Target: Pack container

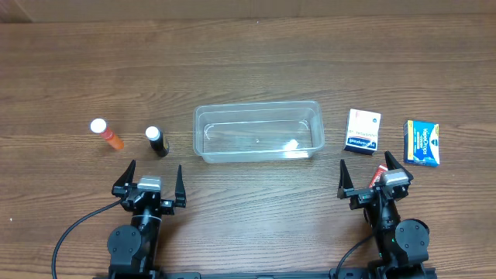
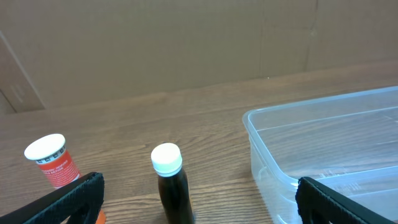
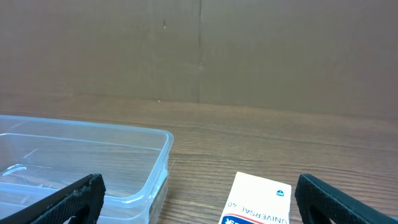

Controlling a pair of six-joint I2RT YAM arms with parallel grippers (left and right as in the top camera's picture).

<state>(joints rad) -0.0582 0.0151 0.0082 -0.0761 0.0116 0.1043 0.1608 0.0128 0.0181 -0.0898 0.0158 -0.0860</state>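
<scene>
Two empty tools, the left gripper and right gripper, gape wide on the near side of the clear container, which lies centred between them, long axis left to right, the dark bottle standing just ahead of the left gripper.

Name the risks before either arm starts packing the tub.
The dark bottle stands upright and narrow, so a finger of the open left gripper could topple it, perhaps into the orange bottle nearby. The white box sits close to one end of the container, so the right gripper may nudge it.
</scene>
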